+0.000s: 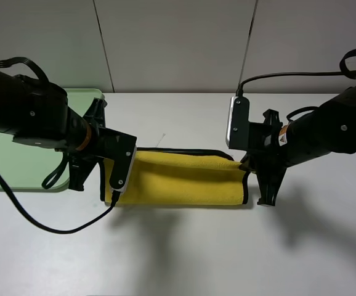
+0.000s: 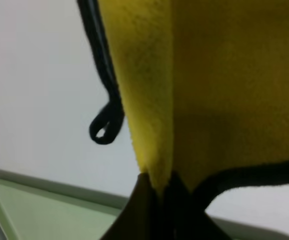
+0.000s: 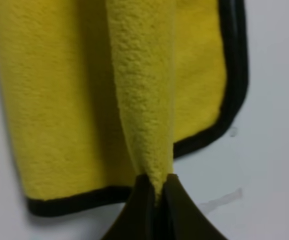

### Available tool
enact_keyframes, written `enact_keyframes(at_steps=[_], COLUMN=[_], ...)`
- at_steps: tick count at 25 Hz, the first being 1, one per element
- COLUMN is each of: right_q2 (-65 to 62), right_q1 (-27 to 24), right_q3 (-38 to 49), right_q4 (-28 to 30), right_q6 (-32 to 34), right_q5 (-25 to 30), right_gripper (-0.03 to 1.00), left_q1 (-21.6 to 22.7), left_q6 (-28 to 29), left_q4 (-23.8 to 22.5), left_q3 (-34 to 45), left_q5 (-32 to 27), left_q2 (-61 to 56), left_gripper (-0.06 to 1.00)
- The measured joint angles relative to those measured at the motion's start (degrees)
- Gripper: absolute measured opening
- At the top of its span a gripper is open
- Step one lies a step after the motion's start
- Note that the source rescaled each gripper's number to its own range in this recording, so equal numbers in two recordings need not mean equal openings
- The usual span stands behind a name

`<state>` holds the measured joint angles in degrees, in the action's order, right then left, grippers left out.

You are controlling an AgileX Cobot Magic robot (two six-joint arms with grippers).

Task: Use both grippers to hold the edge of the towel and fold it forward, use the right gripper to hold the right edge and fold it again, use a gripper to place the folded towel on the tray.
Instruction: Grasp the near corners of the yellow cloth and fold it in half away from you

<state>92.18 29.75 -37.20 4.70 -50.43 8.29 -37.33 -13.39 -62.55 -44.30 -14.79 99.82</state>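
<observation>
Yellow towel (image 1: pixel 184 179) lying lengthwise left to right, left pincer (image 2: pixel 157 189) pinching one end, right pincer (image 3: pixel 155 187) the other

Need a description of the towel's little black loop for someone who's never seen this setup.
On the white table, a yellow towel is pinched at either end by the left gripper and right gripper. Follow its black trim at the left gripper's end, near the green tray. The loop is the one small closed ring sticking out from that trim.
</observation>
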Motion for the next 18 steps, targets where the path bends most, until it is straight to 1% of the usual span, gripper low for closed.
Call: enact_keyframes(at_steps=[4, 7, 11, 18], right_q2=[0.2, 0.4, 0.6, 1.1], right_q1=[-2.0, -2.2, -2.2, -2.2], right_q3=[0.0, 0.0, 0.0, 0.0], right_q4=[0.0, 0.0, 0.1, 0.1], right_q6=[0.0, 0.0, 0.0, 0.0], right_q5=[-3.4, -5.2, -6.5, -7.5], right_gripper=[0.0, 0.0, 0.0, 0.0], left_q1=[1.1, 1.2, 1.3, 1.3], left_q6=[5.5, 8.9, 12.0, 12.8], left_q4=[-5.9, -9.6, -10.7, -11.1], left_q3=[-0.4, -0.8, -1.4, -1.6], left_q5=[1.3, 2.3, 2.7, 3.0], left_q2=[0.5, 0.8, 3.1, 4.6], left_gripper=[0.0, 0.0, 0.0, 0.0])
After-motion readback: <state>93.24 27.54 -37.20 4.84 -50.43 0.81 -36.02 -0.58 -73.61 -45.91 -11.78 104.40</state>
